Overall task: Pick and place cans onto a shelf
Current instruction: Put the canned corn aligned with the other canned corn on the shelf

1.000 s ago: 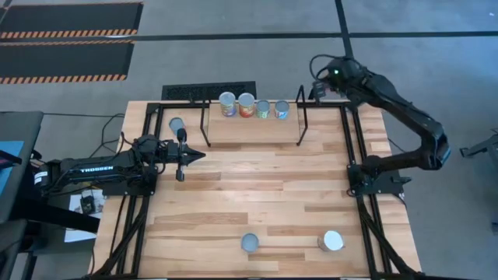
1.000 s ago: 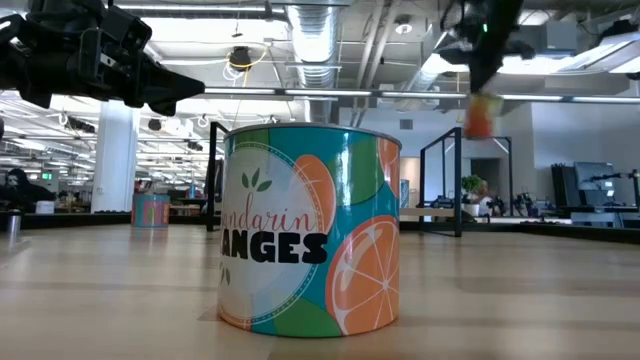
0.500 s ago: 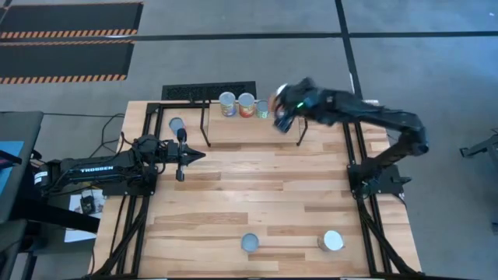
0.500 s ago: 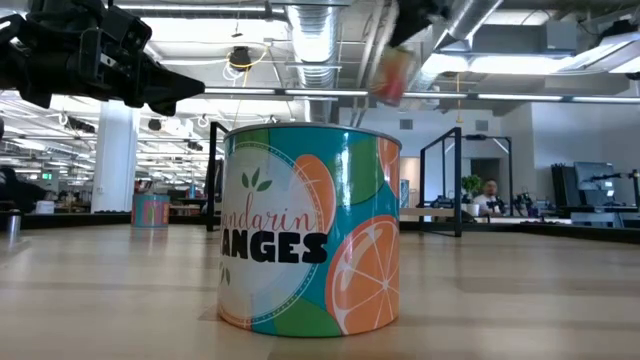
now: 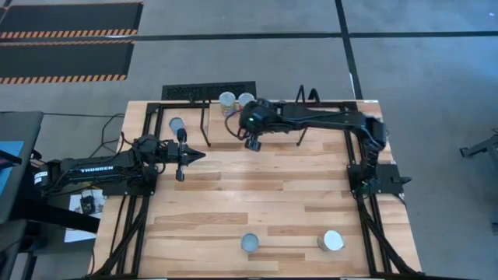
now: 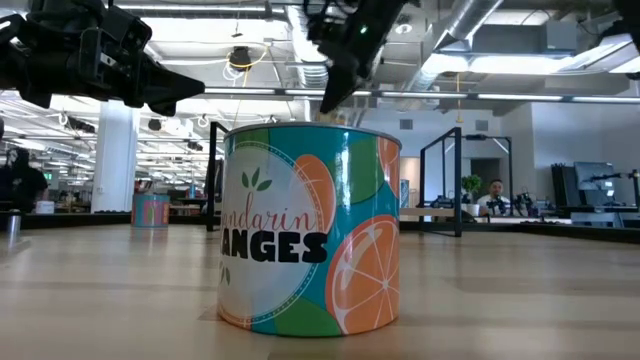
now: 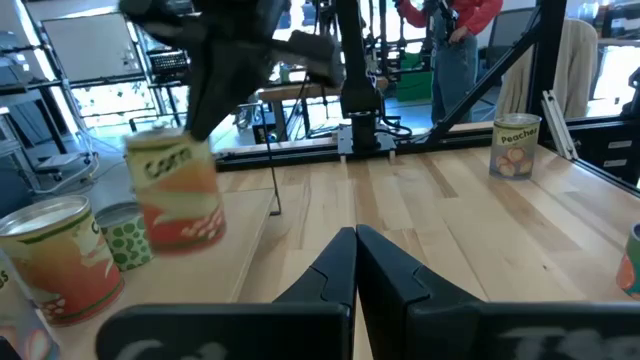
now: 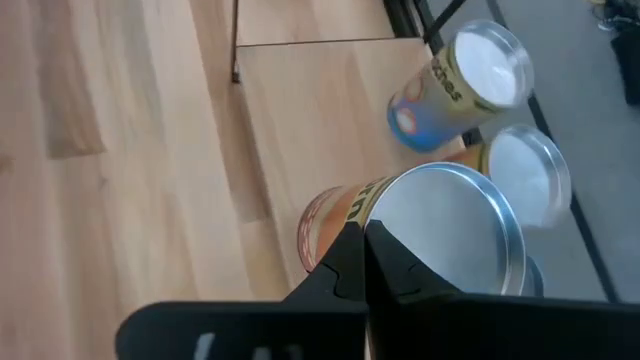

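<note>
The right gripper [image 5: 250, 142] is seen in the high view reaching across the shelf [image 5: 272, 134] from the right, over the shelf's left half, with its jaws closed on a corn can [image 7: 175, 190]; in the left wrist view that red-and-yellow tin hangs tilted above the board, and in the right wrist view its silvery top [image 8: 440, 240] fills the space just beyond the closed fingers. Two cans [image 5: 227, 99] are visible at the shelf's back left edge, close beside the gripper; any others on the shelf are probably hidden under the arm. The left gripper [image 5: 194, 156] is held over the table's [image 5: 257, 194] left side, pointing right, its jaws fully closed on nothing. One can [image 5: 177, 124] stands at the table's left rear, outside the shelf's wire frame, and two more [image 5: 250, 243] stand near the front edge, the other [image 5: 332, 240] well to its right. A mandarin oranges can [image 6: 308, 228] fills the low view.
</note>
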Controlling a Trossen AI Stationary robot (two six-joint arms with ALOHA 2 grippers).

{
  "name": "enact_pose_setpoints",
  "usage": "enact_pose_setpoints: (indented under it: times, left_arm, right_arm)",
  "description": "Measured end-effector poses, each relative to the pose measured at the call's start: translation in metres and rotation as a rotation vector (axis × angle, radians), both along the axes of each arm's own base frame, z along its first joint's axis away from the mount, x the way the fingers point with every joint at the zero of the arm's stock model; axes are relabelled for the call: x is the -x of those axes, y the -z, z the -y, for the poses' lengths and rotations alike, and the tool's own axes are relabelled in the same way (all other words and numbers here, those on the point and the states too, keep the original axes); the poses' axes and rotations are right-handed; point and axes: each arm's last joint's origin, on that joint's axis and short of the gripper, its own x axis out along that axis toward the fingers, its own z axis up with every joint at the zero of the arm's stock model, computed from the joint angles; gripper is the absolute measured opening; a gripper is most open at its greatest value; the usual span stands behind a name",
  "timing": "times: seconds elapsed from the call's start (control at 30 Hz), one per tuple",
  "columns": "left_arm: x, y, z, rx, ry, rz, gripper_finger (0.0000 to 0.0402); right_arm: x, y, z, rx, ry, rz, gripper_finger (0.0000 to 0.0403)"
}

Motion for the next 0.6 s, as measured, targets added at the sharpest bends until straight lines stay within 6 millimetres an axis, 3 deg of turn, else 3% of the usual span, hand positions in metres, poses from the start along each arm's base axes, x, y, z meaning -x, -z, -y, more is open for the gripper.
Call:
enact_pose_setpoints:
  times: [0.23, 0.6]
  left_arm:
    - [0.000, 0.000, 0.000, 0.000, 0.000, 0.000, 0.0000]
    - [0.000, 0.000, 0.000, -0.001, -0.001, -0.001, 0.0000]
  right_arm:
    - [-0.017, 0.016, 0.021, -0.038, -0.012, -0.048, 0.0003]
    - [-0.017, 0.016, 0.028, -0.044, -0.018, -0.035, 0.0003]
